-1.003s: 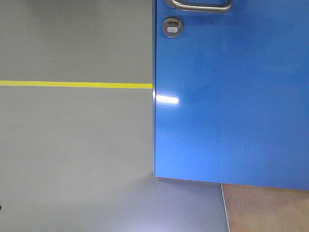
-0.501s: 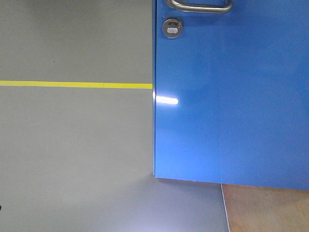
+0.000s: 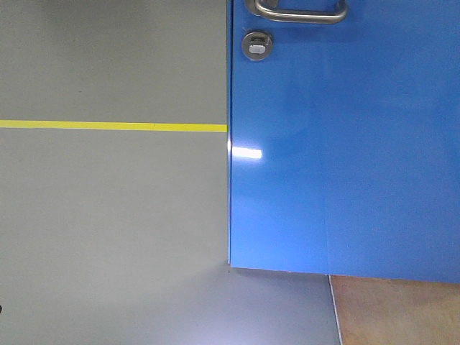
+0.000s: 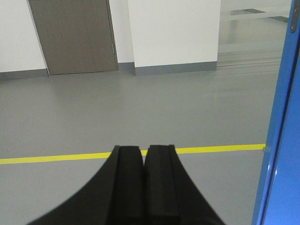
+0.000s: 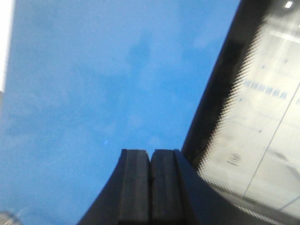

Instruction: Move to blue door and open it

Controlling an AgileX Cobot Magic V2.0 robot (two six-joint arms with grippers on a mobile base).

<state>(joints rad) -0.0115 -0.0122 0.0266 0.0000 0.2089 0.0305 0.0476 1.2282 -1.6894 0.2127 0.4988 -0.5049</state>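
Observation:
The blue door [image 3: 345,144] fills the right half of the front view, glossy, with a silver lever handle [image 3: 298,11] at the top edge and a round thumb-turn lock [image 3: 256,45] below it. Its free edge runs down at the middle of that view. In the left wrist view the door's edge [image 4: 281,140] stands at the far right, and my left gripper [image 4: 144,149] is shut on nothing, facing open floor. My right gripper [image 5: 150,152] is shut too, empty, close in front of the blue door panel [image 5: 103,84].
Grey floor with a yellow line [image 3: 108,126] lies left of the door. A wooden floor patch [image 3: 402,313] shows under the door at lower right. A brown door [image 4: 75,35] and white walls stand far off. A dark-framed glass pane [image 5: 262,117] borders the blue panel.
The handle and lock sit slightly lower in the front view, and the glare spot on the door has shrunk and shifted a little down and left. The grippers do not show in the earlier frames.

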